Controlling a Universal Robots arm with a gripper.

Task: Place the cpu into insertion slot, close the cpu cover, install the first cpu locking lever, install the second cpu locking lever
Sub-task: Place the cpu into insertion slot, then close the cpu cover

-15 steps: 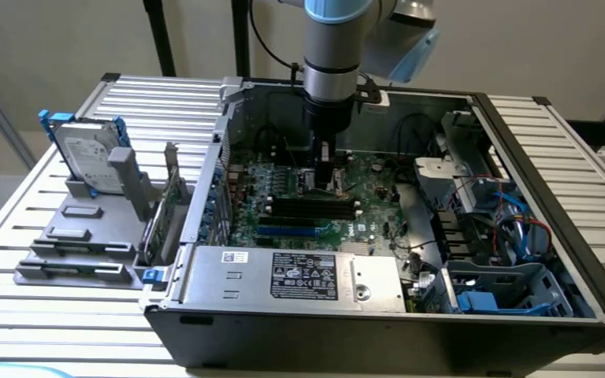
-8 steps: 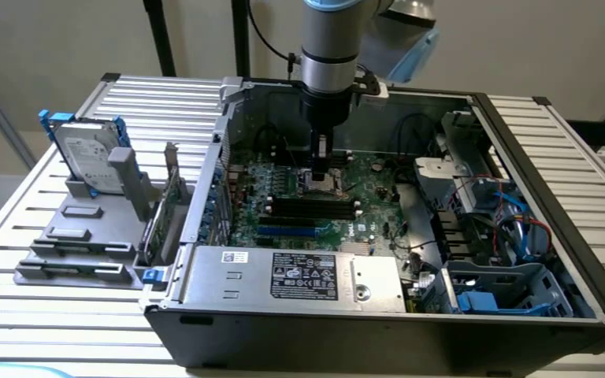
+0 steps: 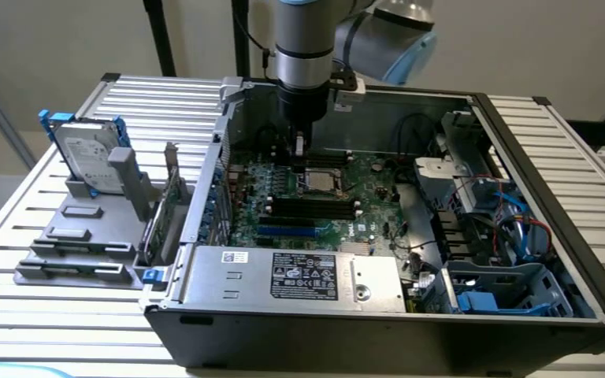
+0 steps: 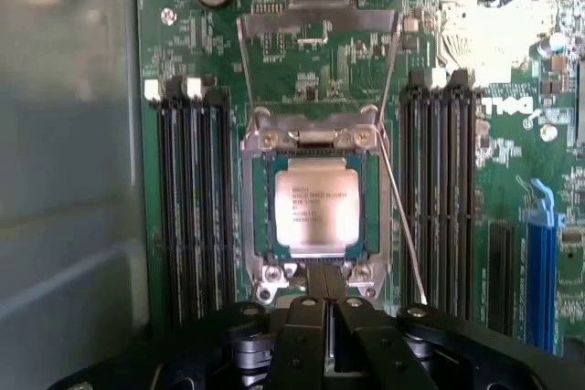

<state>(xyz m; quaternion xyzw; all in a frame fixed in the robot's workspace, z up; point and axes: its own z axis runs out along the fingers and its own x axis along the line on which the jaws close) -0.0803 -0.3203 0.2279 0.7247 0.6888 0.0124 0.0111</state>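
Gripper (image 4: 324, 317), fingers (image 4: 303, 340) pressed together, low inside the open computer case (image 3: 554, 157). From the exterior view's left: hard drive (image 3: 87, 153) on its stand (image 3: 82, 228), then cpu (image 4: 316, 212) seated in the insertion slot (image 4: 260, 226) just beside the fingertips, cpu cover (image 4: 315, 18) flipped open.

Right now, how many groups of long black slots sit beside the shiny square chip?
2: the first bank flanks the cpu on one side, the second bank on the opposite side. The hand may hide their near ends.
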